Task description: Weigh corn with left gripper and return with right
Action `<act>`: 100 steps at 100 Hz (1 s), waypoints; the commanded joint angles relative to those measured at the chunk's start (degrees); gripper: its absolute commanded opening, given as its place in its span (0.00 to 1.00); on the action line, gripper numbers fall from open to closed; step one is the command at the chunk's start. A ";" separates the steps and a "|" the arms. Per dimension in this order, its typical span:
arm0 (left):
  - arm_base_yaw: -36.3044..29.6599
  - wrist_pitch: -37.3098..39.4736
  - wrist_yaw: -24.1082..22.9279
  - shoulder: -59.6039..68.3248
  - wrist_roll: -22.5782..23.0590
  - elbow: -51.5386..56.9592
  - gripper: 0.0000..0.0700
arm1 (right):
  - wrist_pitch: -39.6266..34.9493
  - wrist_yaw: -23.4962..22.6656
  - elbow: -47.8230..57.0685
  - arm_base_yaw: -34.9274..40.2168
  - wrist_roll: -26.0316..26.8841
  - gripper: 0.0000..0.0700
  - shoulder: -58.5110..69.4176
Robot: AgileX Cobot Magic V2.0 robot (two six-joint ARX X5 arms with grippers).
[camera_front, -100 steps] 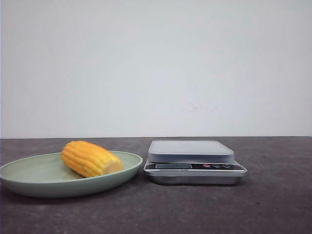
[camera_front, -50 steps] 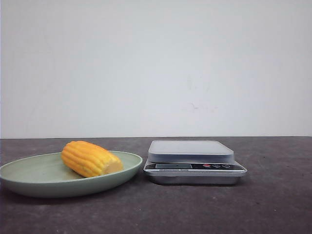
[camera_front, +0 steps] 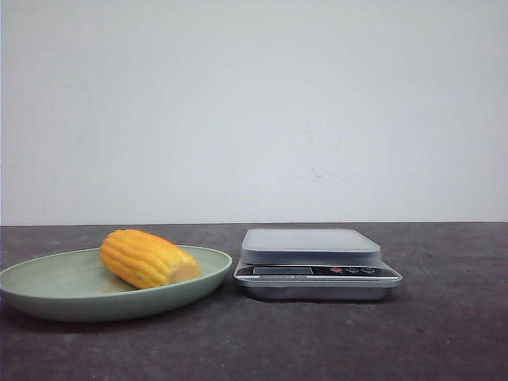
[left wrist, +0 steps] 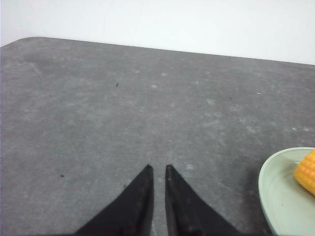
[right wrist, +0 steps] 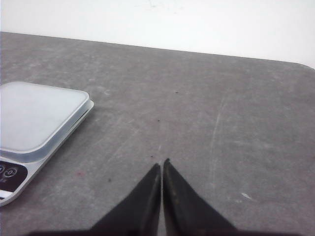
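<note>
The corn lies on the green plate off to one side of the left gripper, whose fingers are nearly closed and empty, while the right gripper fingers meet, empty, beside the scale.

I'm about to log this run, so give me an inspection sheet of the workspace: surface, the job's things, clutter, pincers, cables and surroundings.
Surface: dark grey table, scuffed and speckled with pale marks.
Job's things: corn lies on its side in the pale green plate, paler cut end towards the scale. Scale stands just right of the plate, its platform bare.
Clutter: nothing seen.
Pincers: left pincer is over bare table beside the plate, fingers almost together, holding nothing. Right pincer is over bare table beside the scale, fingers shut, holding nothing.
Cables: nothing seen.
Surroundings: plain white wall behind the table.
</note>
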 commanded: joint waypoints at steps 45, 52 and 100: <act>0.07 -0.07 0.83 -0.02 -5.25 -1.01 0.00 | 1.66 -0.13 -0.09 0.15 0.87 0.00 -0.02; 0.07 -0.11 3.45 -0.02 -15.85 -0.90 0.00 | 3.19 -0.24 -0.09 0.15 3.21 0.00 -0.02; 0.00 14.80 32.74 0.00 -51.41 4.15 0.01 | 10.78 -15.12 11.17 0.15 25.07 0.00 0.09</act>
